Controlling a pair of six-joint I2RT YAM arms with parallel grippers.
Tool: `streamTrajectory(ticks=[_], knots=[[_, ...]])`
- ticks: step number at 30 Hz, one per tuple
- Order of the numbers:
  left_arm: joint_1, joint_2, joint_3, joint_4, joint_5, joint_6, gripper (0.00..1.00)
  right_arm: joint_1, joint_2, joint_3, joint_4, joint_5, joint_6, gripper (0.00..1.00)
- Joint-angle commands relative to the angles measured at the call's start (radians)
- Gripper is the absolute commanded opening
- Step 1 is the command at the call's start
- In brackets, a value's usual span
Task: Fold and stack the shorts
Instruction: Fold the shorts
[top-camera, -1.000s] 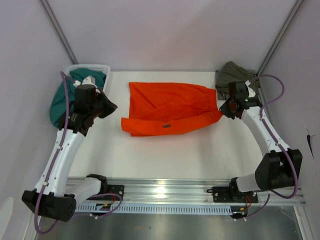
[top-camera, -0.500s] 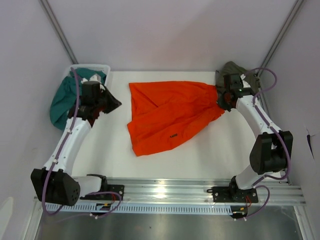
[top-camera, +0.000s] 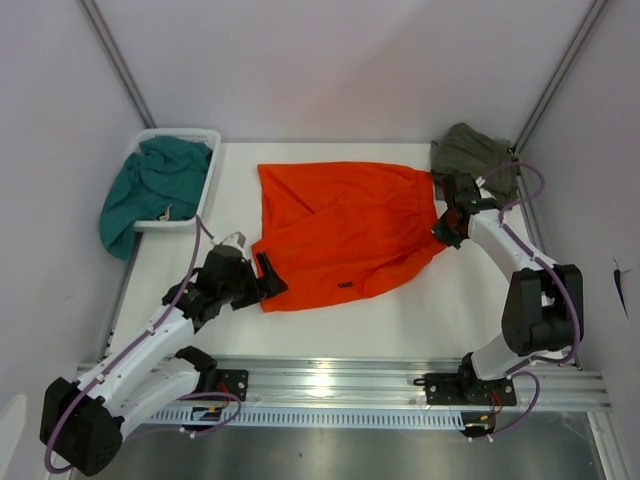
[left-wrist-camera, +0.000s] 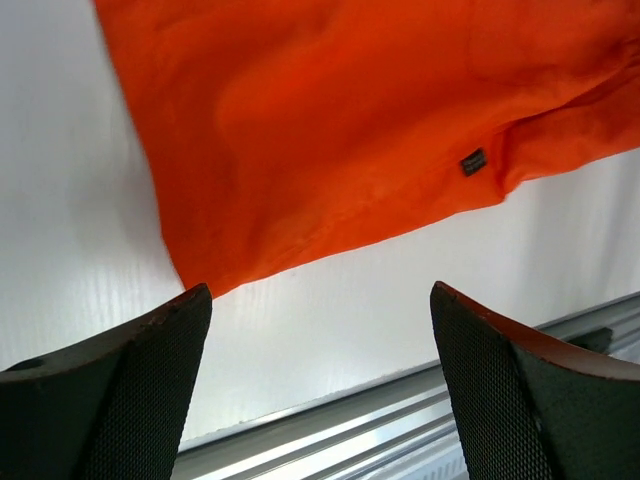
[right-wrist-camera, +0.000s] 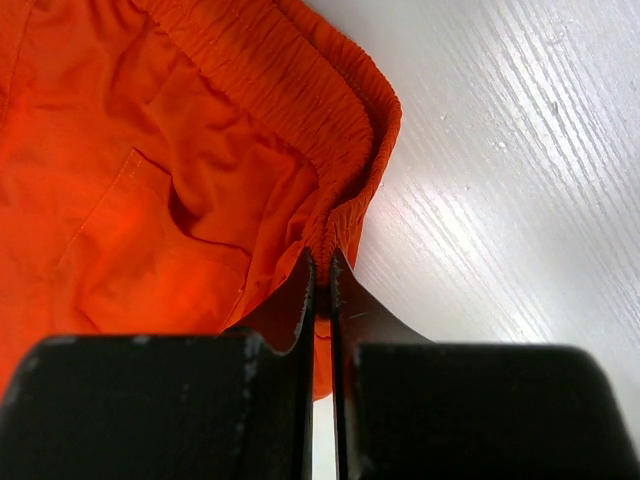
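Note:
The orange shorts (top-camera: 340, 235) lie spread across the middle of the white table, with the waistband to the right. My right gripper (top-camera: 441, 226) is shut on the gathered waistband edge, and the right wrist view shows the fabric pinched between the tips (right-wrist-camera: 322, 262). My left gripper (top-camera: 268, 285) hovers at the shorts' near left corner. In the left wrist view it (left-wrist-camera: 320, 292) stands wide open with only bare table between the fingers. The orange hem (left-wrist-camera: 330, 130) and its small dark tag (left-wrist-camera: 473, 161) lie just beyond.
A white basket (top-camera: 182, 133) at the back left holds a teal garment (top-camera: 150, 190) that hangs over its side. An olive-green garment (top-camera: 472, 152) sits at the back right corner. An aluminium rail (top-camera: 330, 378) runs along the table's near edge.
My left arm swung from beside the basket down to the shorts' near left corner, and its jaws opened. The shorts' folded leg spread out toward the front. My right gripper kept its hold.

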Motion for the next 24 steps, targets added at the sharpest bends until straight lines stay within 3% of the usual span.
streamTrajectory(ticks=[1,9,16,22,24], knots=[[-0.015,-0.042,-0.080,0.042,-0.039,-0.058,0.92,0.014,-0.042,-0.027,0.043,0.005,0.013,0.00],[-0.028,-0.077,-0.159,0.043,-0.160,-0.029,0.93,0.020,-0.048,-0.056,0.065,0.008,0.013,0.00],[-0.028,-0.045,-0.192,0.153,-0.185,0.000,0.92,0.024,-0.042,-0.056,0.080,-0.010,0.005,0.00],[-0.028,-0.007,-0.238,0.250,-0.151,0.009,0.85,0.023,-0.039,-0.054,0.088,-0.019,0.004,0.00],[-0.030,-0.002,-0.241,0.278,-0.145,0.009,0.77,0.024,-0.039,-0.056,0.091,-0.021,0.000,0.00]])
